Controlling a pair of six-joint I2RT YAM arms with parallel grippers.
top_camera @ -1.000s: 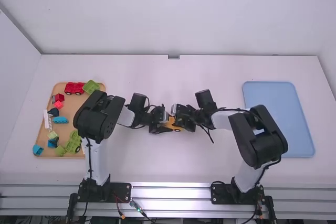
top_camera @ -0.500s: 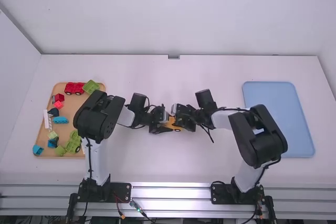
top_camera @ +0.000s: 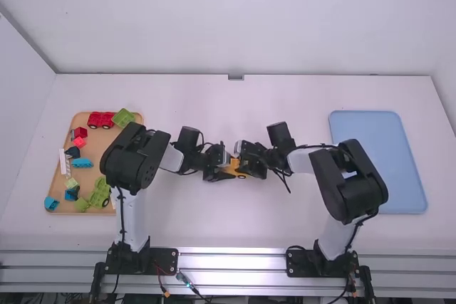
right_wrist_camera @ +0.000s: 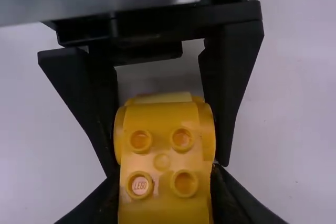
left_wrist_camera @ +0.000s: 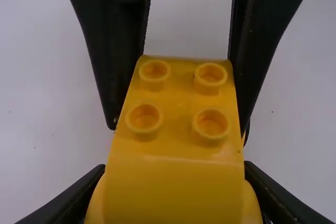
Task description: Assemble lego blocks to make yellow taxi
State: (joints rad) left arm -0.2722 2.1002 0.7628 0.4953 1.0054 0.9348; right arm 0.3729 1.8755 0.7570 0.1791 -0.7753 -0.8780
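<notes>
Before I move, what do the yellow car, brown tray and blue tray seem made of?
Yellow car: hard, glossy plastic, going by the highlights and crisp molded studs. Brown tray: matte, perhaps wood from its tan colour, though no grain shows. Blue tray: smooth, low-sheen, probably plastic, given its even colour and rounded corners.

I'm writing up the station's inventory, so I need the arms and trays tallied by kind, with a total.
Robot arms: 2 (left arm, right arm)
Trays: 2 (brown tray, blue tray)
Total: 4
</notes>
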